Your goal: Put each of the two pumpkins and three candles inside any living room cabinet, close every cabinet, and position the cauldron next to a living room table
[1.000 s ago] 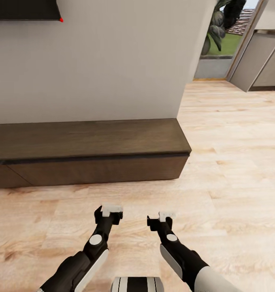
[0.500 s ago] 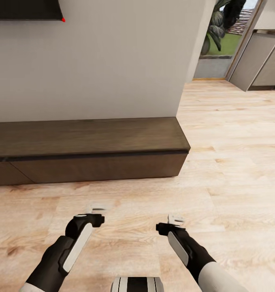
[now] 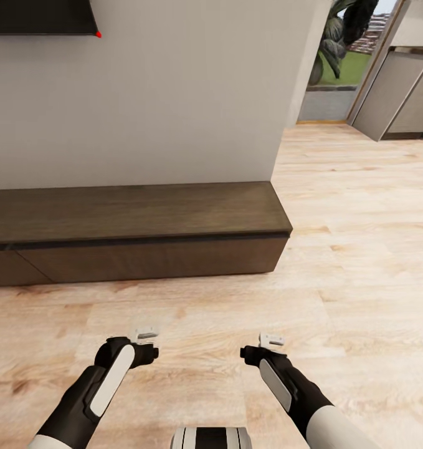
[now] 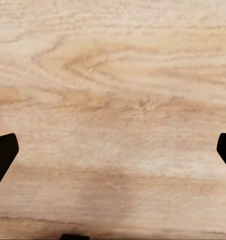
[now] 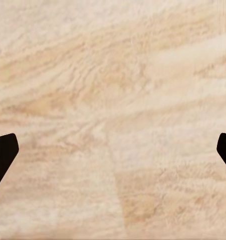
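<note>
Dark-brown long low wood cabinet point(image 3: 136, 240): ahead of both pincers, long axis crosswise, drawers shut. My left pincer point(image 3: 144, 333) nearer; right pincer point(image 3: 271, 340); both wide open, empty.

Lighting around me is bright, even and diffuse; the floor point(image 3: 361, 249) renders sharp, without glare; shadows are faint.

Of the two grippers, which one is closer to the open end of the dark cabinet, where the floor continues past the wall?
The right gripper. The cabinet ends on the right arm's side of the head view, and the left gripper hangs further from that end. Both point down at the wooden floor.
</note>
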Controlling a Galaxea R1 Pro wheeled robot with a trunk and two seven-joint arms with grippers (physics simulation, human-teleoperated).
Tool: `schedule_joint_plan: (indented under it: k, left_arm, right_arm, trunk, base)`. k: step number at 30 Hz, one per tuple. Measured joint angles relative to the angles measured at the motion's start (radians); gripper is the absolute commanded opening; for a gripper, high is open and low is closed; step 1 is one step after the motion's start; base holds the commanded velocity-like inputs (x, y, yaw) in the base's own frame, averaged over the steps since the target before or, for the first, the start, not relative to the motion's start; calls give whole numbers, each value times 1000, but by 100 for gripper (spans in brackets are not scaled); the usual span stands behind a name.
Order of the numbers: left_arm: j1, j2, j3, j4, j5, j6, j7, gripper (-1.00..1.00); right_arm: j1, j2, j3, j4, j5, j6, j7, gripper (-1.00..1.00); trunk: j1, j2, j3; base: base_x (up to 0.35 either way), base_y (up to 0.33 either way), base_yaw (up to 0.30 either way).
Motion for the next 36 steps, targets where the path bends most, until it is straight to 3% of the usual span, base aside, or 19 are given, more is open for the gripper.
schedule_joint_plan:
  k: [7, 15, 21, 36]
  left_arm:
    - [0, -1, -1, 175, -1, -172, -4, 100]
    - [0, -1, -3, 231, -4, -208, -3, 100]
    - [0, 0, -3, 298, 3, -299, -3, 100]
    - [0, 1, 0, 378, -1, -356, -3, 100]
  right_arm:
    - [29, -1, 1, 2, 11, -2, 1, 100]
    - [34, -2, 3, 7, 7, -6, -3, 100]
    - [48, -1, 3, 7, 6, -9, -5, 100]
    - [56, -1, 3, 72, 8, -185, 0, 100]
  trunk:
    - [-27, 49, 22]
    - [-58, 105, 47]
    - [-81, 147, 66]
    - [-138, 252, 113]
  base:
    - [0, 0, 0]
    - [0, 0, 0]
    - [0, 0, 0]
    - [0, 0, 0]
